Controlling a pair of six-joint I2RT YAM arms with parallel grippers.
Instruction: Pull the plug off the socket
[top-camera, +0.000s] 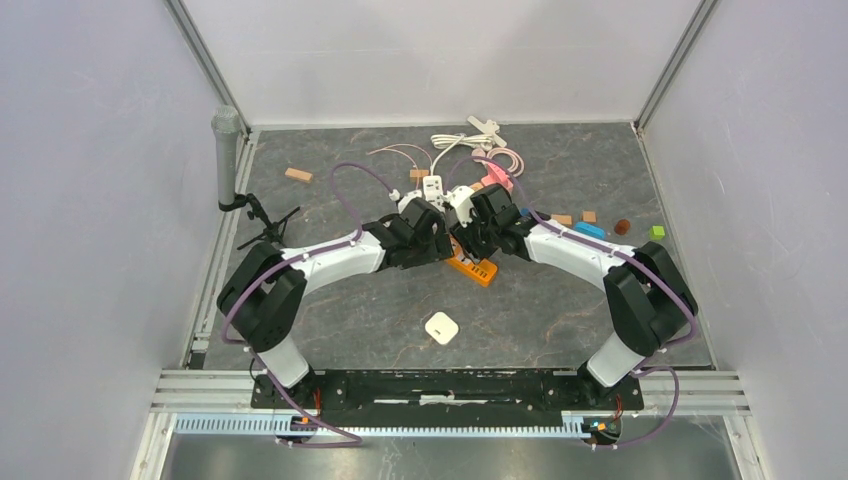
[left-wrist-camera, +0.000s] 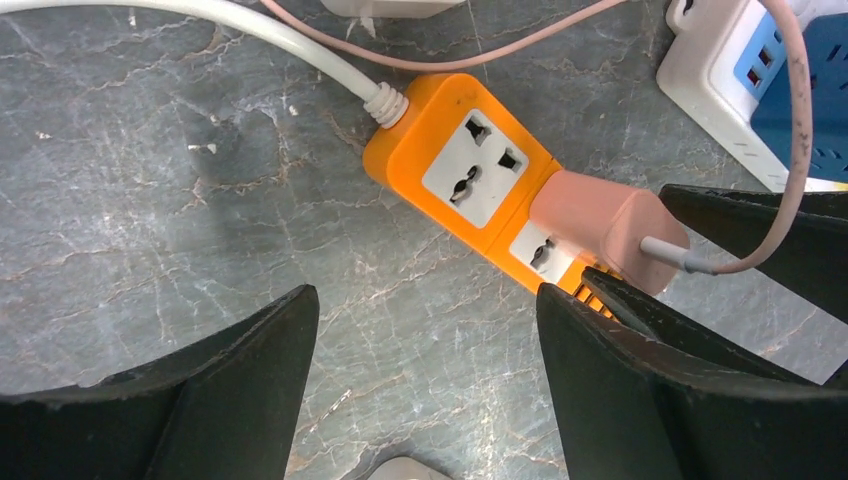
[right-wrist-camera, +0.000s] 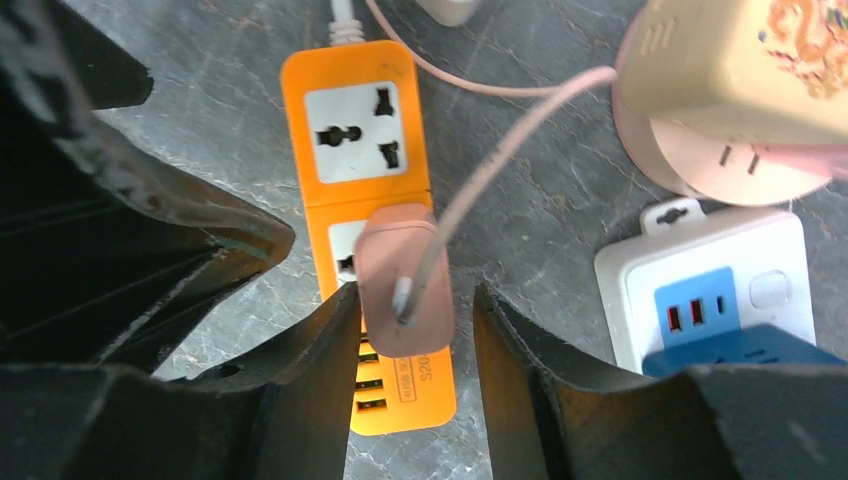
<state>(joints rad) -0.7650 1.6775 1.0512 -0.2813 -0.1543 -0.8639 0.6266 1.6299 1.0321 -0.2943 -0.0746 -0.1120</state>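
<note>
An orange power strip (top-camera: 478, 270) lies at the table's middle, with a white cord at its far end. It also shows in the left wrist view (left-wrist-camera: 415, 125) and the right wrist view (right-wrist-camera: 345, 62). A pink plug (right-wrist-camera: 405, 270) with a thin pink cable sits in its second socket, also seen in the left wrist view (left-wrist-camera: 600, 220). My right gripper (right-wrist-camera: 415, 295) is open with its fingers on either side of the plug, the left finger against it, a small gap on the right. My left gripper (left-wrist-camera: 428, 300) is open over bare table beside the strip, its right finger at the strip's edge.
A white and blue power strip (right-wrist-camera: 720, 290) lies just right of the orange one, with a pink round socket block (right-wrist-camera: 740, 100) beyond it. A white square adapter (top-camera: 441, 327) lies nearer the bases. Small coloured blocks (top-camera: 590, 228) sit at the right, cables at the back.
</note>
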